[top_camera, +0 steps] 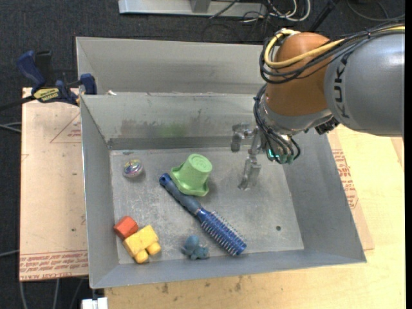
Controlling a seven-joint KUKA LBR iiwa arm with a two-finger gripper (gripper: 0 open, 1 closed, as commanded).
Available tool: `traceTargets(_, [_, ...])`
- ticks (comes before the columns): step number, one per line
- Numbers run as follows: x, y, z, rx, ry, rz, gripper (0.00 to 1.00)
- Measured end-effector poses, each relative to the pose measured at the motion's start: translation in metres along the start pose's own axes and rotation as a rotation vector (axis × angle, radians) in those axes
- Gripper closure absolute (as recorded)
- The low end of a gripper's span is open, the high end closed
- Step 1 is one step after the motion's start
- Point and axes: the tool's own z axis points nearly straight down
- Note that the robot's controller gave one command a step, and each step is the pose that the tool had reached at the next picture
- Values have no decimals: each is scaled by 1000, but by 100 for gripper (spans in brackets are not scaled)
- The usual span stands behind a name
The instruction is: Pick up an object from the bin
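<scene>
Because the claw (247,170) hangs over the bare bin (273,205) floor, the green cup (193,174) nearby lies untouched; whether the claw is apart or together cannot be told.

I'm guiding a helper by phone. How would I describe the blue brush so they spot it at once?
Look at the floor of the grey metal bin, in its middle. Next to the green cup-shaped toy, the blue brush lies slantwise, its bristled head toward the near wall. It is the only long, thin thing; the red block, yellow block and others are small lumps.
</scene>
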Motion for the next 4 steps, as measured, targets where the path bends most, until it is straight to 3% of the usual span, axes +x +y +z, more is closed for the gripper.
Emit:
traceTargets(1, [82,49,13,-1,-3,-288,0])
traceTargets(2, [104,41,104,-1,1,-164,0])
traceTargets(3, [102,41,101,0,-5,-164,100])
traceTargets(4, [113,23,-56,1,-15,-148,100])
